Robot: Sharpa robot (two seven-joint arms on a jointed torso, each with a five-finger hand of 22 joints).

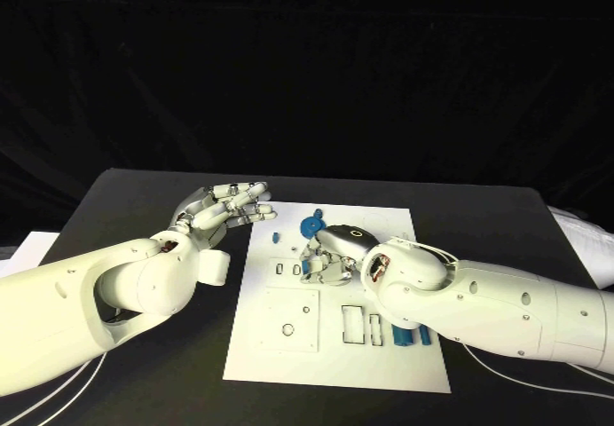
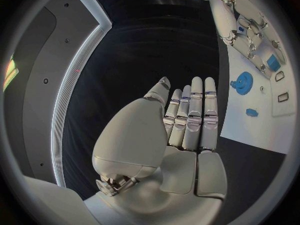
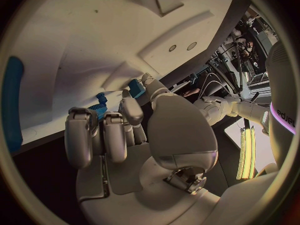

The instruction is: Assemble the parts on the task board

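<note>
The white task board (image 1: 339,355) lies in the middle of the black table. My right hand (image 1: 335,257) hovers over its upper middle with fingers curled down. It pinches a small blue block (image 3: 136,88), also seen under its fingertips (image 2: 273,62). A blue gear (image 1: 311,227) lies just beyond that hand, with a small blue piece (image 1: 275,237) to its left. Two blue parts (image 1: 410,337) lie by my right forearm. My left hand (image 1: 231,206) hovers off the board's upper left corner, fingers straight (image 2: 190,117) and holding nothing.
Black-outlined rectangular slots (image 1: 362,324) and a square raised plate (image 1: 292,319) take up the board's lower half. A long blue part (image 3: 12,100) lies on the board near my right hand. White sheets (image 1: 582,235) lie at the table's right edge.
</note>
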